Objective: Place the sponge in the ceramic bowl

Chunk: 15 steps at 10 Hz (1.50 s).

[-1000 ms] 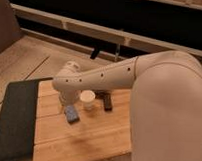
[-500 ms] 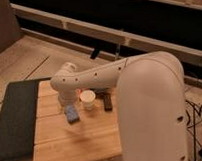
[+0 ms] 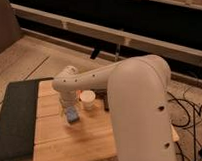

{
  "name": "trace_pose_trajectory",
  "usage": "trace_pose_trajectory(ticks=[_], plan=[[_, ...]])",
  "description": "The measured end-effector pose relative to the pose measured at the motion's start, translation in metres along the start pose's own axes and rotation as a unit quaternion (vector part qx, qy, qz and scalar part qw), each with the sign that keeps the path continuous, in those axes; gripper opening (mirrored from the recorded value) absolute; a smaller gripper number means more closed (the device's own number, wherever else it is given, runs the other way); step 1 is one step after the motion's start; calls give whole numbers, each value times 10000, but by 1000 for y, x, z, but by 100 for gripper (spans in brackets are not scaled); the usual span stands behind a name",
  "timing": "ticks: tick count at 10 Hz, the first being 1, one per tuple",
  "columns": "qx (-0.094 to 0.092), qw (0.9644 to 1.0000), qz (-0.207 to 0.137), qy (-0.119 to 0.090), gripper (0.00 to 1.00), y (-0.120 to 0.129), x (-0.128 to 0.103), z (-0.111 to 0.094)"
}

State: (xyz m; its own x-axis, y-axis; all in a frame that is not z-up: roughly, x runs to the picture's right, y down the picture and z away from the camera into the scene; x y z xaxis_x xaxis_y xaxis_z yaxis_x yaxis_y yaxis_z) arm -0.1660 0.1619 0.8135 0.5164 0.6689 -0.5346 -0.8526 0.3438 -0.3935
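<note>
The sponge (image 3: 71, 115) is a small blue-grey block lying on the wooden table (image 3: 77, 141), just left of and nearer than a small white cup (image 3: 87, 99). My gripper (image 3: 68, 105) points down from the white wrist directly behind and above the sponge, very close to it. I cannot tell whether it touches the sponge. The ceramic bowl is out of view, possibly hidden behind my arm.
My bulky white arm (image 3: 138, 106) covers the right half of the table. A black flat block (image 3: 106, 102) peeks out beside the cup. A dark mat (image 3: 13, 119) lies along the table's left side. Cables (image 3: 191, 105) trail on the floor at the right.
The arm's upper part has swung left and now fills more of the middle of the view. The wrist stays over the sponge, which has not moved.
</note>
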Motion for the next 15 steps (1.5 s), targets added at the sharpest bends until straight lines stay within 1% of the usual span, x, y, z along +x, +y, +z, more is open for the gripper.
trace_pose_trajectory(ticks=[2, 4, 8, 10, 11, 12, 13, 14, 15], plan=[[-72, 9998, -68, 196, 65, 3, -1, 16], [-89, 9993, -93, 346, 65, 1, -2, 26], [-73, 9986, -89, 512, 65, -5, -2, 32], [-114, 9983, -67, 574, 65, -3, 0, 36], [-178, 9980, -14, 609, 65, -2, 1, 41], [-222, 9979, 5, 614, 60, 0, 1, 43], [-248, 9979, 8, 600, 53, 1, 1, 44], [-261, 9979, 6, 585, 42, 0, 0, 44], [-272, 9980, 11, 571, 33, -1, 0, 44]])
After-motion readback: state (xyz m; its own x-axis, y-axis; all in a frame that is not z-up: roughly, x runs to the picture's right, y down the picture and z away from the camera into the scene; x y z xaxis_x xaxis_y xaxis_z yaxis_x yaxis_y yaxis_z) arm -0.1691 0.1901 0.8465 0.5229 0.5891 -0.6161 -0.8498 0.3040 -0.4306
